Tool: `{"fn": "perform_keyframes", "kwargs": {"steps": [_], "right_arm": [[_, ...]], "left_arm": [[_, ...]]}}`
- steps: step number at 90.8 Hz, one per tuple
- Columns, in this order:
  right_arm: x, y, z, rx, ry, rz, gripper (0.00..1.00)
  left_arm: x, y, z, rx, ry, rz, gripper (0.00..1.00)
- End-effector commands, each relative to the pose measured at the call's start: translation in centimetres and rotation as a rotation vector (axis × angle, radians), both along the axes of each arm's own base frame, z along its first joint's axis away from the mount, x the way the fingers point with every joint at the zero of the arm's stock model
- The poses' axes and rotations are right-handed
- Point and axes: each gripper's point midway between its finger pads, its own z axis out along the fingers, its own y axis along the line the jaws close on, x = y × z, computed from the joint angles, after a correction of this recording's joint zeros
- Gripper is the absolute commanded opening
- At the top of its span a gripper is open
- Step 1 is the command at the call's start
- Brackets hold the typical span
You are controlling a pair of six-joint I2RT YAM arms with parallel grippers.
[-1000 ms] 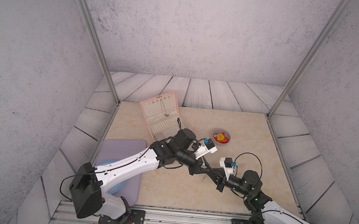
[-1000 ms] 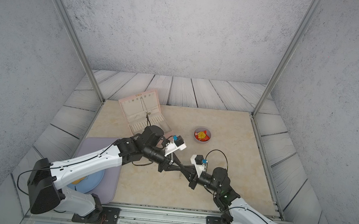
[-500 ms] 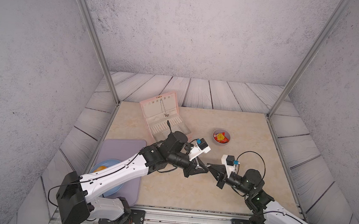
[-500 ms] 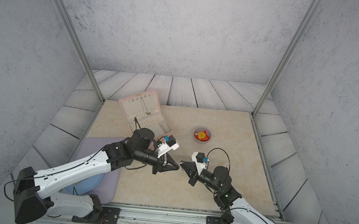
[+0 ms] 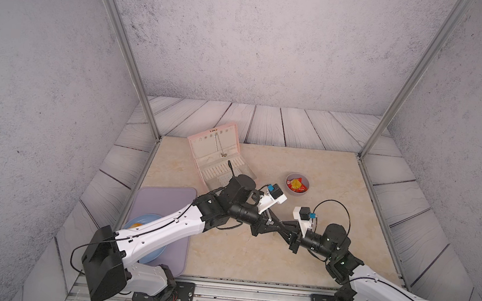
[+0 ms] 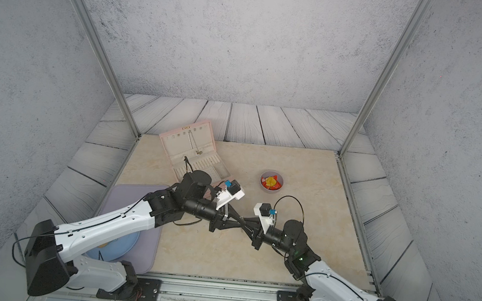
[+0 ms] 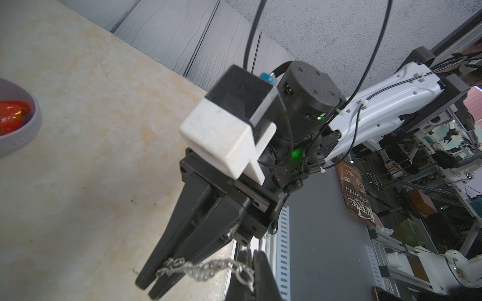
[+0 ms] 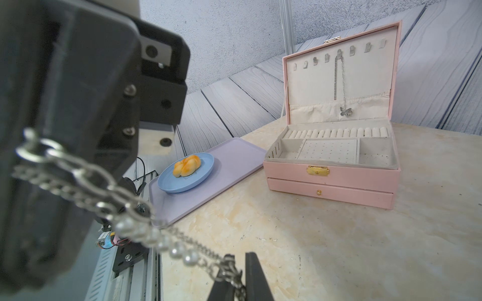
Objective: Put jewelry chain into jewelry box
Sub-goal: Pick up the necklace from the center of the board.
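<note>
Both grippers meet tip to tip above the middle of the table. The jewelry chain (image 7: 203, 268), silvery links with a run of small pearls (image 8: 156, 239), spans the short gap between them. My left gripper (image 7: 252, 253) is shut on its ring end. My right gripper (image 8: 239, 256) has its jaws a little apart, and the chain's other end still lies bunched between them. In both top views the left gripper (image 5: 278, 222) and right gripper (image 5: 286, 225) hide the chain. The pink jewelry box (image 5: 218, 158) (image 8: 331, 172) stands open at the back left, beyond the left arm.
A thin necklace with a butterfly pendant (image 8: 345, 112) hangs from a hook in the box lid. A grey bowl (image 5: 288, 178) holding a red packet sits right of the box. A purple tray (image 5: 165, 198) with a blue plate (image 8: 167, 182) and a bun is at the front left.
The left gripper has hardly moved, and the two still stand tip to tip with the chain between them. The right jaws have parted slightly.
</note>
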Motion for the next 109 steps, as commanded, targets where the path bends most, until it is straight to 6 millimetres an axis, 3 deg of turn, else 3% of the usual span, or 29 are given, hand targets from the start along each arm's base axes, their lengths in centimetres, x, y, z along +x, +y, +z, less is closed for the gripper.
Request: {"fn": "perform_keyframes", "kwargs": {"steps": [1,33,60,73,82,109], "right_arm": [[-0.4,0.2,0.9,0.03,-0.004,0.025,0.16],[0.1,0.1,-0.4,-0.003,0.013,0.003,0.15],[1.7,-1.1,-0.5,-0.041,0.006,-0.124,0.0],[2.5,-2.6,0.2,-0.074,-0.025,-0.224,0.0],[2.7,-3.3,1.1,-0.115,-0.064,-0.261,0.0],[3.9,-4.7,2.5,-0.29,-0.262,-0.329,0.0]], "left_arm": [[-0.2,-0.6,2.3,-0.067,-0.027,-0.028,0.0],[-0.3,-0.6,2.6,-0.076,-0.024,-0.035,0.0],[-0.7,0.3,2.0,-0.072,-0.05,-0.029,0.0],[-0.2,1.1,-1.1,-0.063,-0.072,0.018,0.0],[1.1,1.3,-3.7,-0.037,-0.049,0.075,0.0],[5.2,-1.4,-8.3,-0.001,-0.023,0.155,0.0]]}}
